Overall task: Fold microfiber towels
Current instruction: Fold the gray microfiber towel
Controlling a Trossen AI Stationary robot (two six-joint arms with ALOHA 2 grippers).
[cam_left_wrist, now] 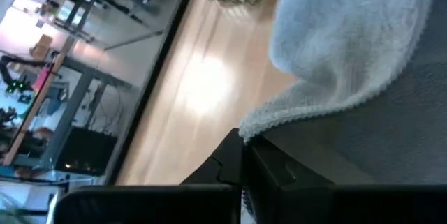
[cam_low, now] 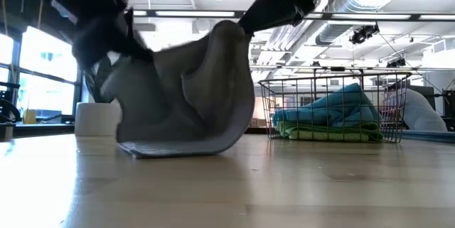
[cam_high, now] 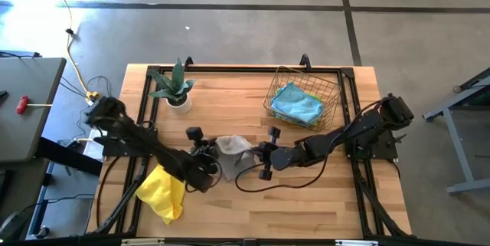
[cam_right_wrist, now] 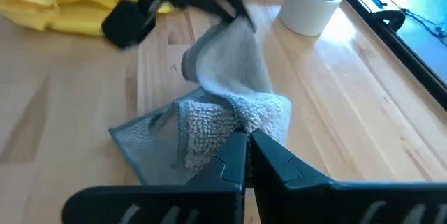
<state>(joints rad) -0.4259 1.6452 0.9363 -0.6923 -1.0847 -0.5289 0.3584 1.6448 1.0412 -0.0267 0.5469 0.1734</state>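
A grey microfiber towel [cam_high: 232, 152] is held up between my two grippers at the table's middle. Its lower fold [cam_low: 178, 146] rests on the wood. My left gripper [cam_high: 208, 157] is shut on its left end, and my right gripper [cam_high: 256, 154] is shut on its right end. A crumpled yellow towel [cam_high: 162, 193] lies near the table's front left. Light blue and green towels [cam_high: 297, 103] lie in the wire basket [cam_high: 331, 91] at the back right. My left gripper pinches the grey towel's stitched edge [cam_left_wrist: 260, 121] between its two fingers, coming from the table's left and slanting down. The cloth hangs slack from there toward the table. My right gripper pinches a bunched corner of the grey towel [cam_right_wrist: 246, 116] between its two fingers, coming from the table's right and slanting down. Several layers seem gathered there. That end is raised [cam_low: 234, 33] and the cloth sags below it to the table.
A small potted plant [cam_high: 177, 87] in a white pot stands at the back left. The black frame rails [cam_high: 230, 69] run along the table's far and side edges. Bare wood lies along the near right of the table [cam_high: 306, 208].
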